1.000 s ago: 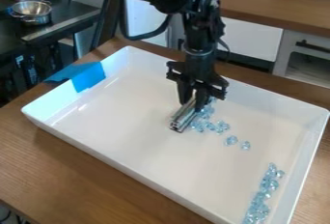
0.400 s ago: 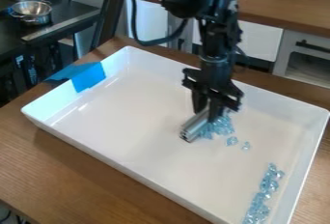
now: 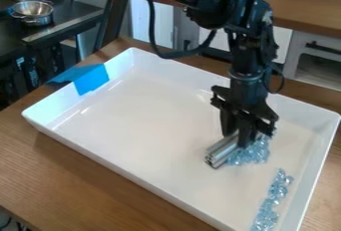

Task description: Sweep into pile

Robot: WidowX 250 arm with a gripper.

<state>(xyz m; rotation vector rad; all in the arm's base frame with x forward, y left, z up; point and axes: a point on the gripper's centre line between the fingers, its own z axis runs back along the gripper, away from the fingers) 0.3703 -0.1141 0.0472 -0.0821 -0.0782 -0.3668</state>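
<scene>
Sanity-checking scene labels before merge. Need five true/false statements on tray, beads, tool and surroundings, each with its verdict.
1. The claw holds a metal bar. True.
2. All the beads sit in one pile. False: one cluster is beside the bar, and a separate strip of beads runs near the right wall of the tray.
3. Blue tape is on the tray's wall at upper left. True.
4. The metal bowl stands inside the tray. False: the bowl is outside it, on the dark table at upper left.
5. The bar is inside the tray. True.
</scene>
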